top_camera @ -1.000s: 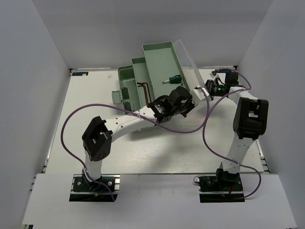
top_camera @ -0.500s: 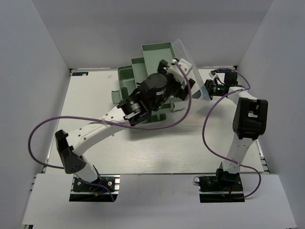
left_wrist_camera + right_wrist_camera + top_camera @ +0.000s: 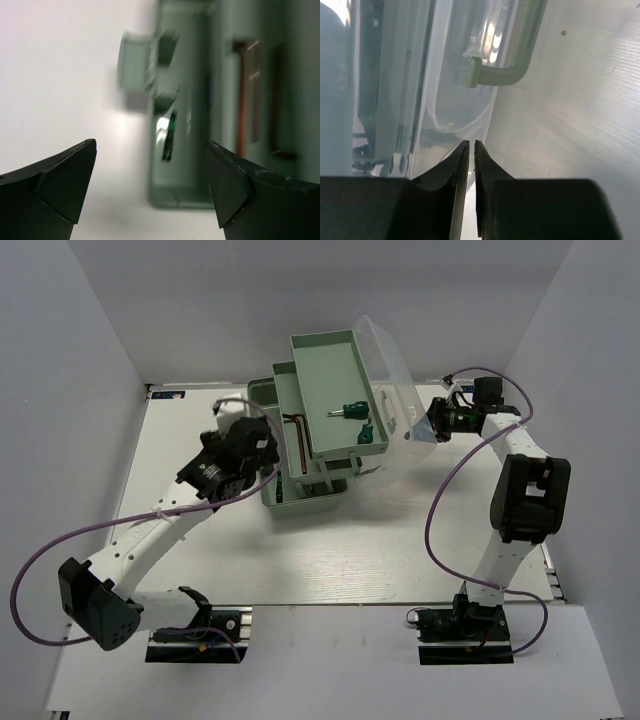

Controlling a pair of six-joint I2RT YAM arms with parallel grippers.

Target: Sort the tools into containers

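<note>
two arms, two different jobs, as i read it. at the far left my left claw (image 3: 151,146) is spread wide with nothing between its fingers, hovering over the tabletop (image 3: 400,530) just beside the left end of the toolbox base (image 3: 300,498). the wrist view is smeared, but in that base i can make out a thin dark green-handled screwdriver (image 3: 169,141). it lies ahead of the claw and slightly right of the middle of the gap. its long axis runs away from me, so the fingers stand either side of the shaft rather than along it. if that tool needs shifting, the left arm is plainly the nearer one, and a straight reach in and down should do.

next along, the middle tray (image 3: 288,400) holds the dark hex keys (image 3: 301,432), lying lengthwise along it. above and to the right, the top tray (image 3: 330,365) carries two stubby green-handled screwdrivers (image 3: 350,410), near each other. i see no tool loose on the tabletop, so the sorting looks close to finished.

furthest right, the clear lid (image 3: 392,370) stands tilted back, and my right claw (image 3: 471,143) is pinched onto its edge, the fingers almost touching.
</note>
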